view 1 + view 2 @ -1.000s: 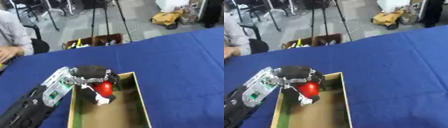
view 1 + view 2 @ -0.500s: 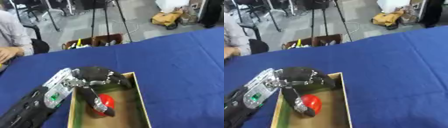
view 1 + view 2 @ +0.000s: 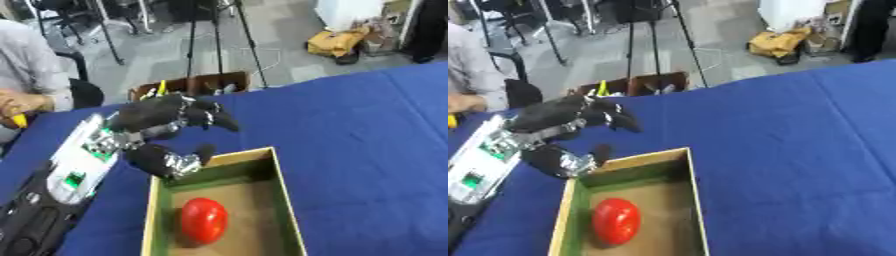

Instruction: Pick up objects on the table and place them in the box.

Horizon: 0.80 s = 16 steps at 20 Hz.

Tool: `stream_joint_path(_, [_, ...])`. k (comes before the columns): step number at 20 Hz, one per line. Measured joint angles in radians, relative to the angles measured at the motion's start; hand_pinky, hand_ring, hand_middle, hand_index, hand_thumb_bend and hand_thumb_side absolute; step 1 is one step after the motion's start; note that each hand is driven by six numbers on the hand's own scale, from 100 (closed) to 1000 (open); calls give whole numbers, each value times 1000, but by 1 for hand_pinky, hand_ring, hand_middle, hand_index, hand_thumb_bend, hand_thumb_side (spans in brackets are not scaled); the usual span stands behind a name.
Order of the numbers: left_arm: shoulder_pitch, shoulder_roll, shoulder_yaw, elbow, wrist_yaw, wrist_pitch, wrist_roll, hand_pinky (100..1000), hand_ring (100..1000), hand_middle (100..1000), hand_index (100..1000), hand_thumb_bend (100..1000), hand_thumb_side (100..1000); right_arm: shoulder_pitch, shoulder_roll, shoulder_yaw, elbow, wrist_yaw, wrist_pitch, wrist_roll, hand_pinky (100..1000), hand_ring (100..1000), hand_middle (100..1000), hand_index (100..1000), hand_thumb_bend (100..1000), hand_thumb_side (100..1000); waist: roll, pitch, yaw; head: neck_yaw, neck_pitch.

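A red, rounded fruit-like object (image 3: 204, 220) lies on the brown floor of an open cardboard box (image 3: 284, 200) with green inner walls, on the blue table. My left hand (image 3: 162, 120) hovers above and beyond the box's far left corner. Its fingers are spread and hold nothing, and its thumb (image 3: 179, 159) hangs just over the box's far rim. The black forearm with a white panel (image 3: 83, 155) runs down to the lower left. My right hand shows in neither view.
The blue tablecloth (image 3: 367, 150) spreads wide to the right of the box. Beyond the table's far edge stand a brown crate of tools (image 3: 188, 86), tripod legs and chairs. A person's sleeve and hand (image 3: 22, 100) rest at the far left edge.
My left hand let go of the red object, which dropped onto the box floor. The hand then opened and rose up and away past the box's far rim.
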Motion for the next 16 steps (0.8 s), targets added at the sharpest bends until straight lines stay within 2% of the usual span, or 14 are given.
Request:
stream_joint_path(5, [92, 8, 151, -75, 172, 107, 260, 471, 670, 640, 859, 100, 975, 6, -1, -6, 0, -20, -18, -18, 281, 408, 363, 583, 230, 705, -24, -1, 19, -18, 7])
stream_joint_path(8, [150, 5, 218, -122, 271, 153, 370, 465, 653, 620, 855, 100, 981, 13, -2, -10, 0, -30, -33, -28, 282, 409, 364, 583, 226, 711, -42, -1, 30, -19, 7])
stream_joint_path(12, [230, -39, 291, -185, 389, 212, 471, 466, 649, 619, 860, 100, 1000, 16, -2, -13, 0, -38, -53, -41, 284, 410, 366, 583, 219, 718, -64, 1, 47, -17, 8])
stream_joint_path(16, [286, -105, 334, -217, 489, 238, 488, 481, 661, 625, 872, 100, 1000, 21, -1, -16, 0, -50, -72, -52, 290, 417, 373, 588, 201, 733, -83, 2, 64, -17, 8])
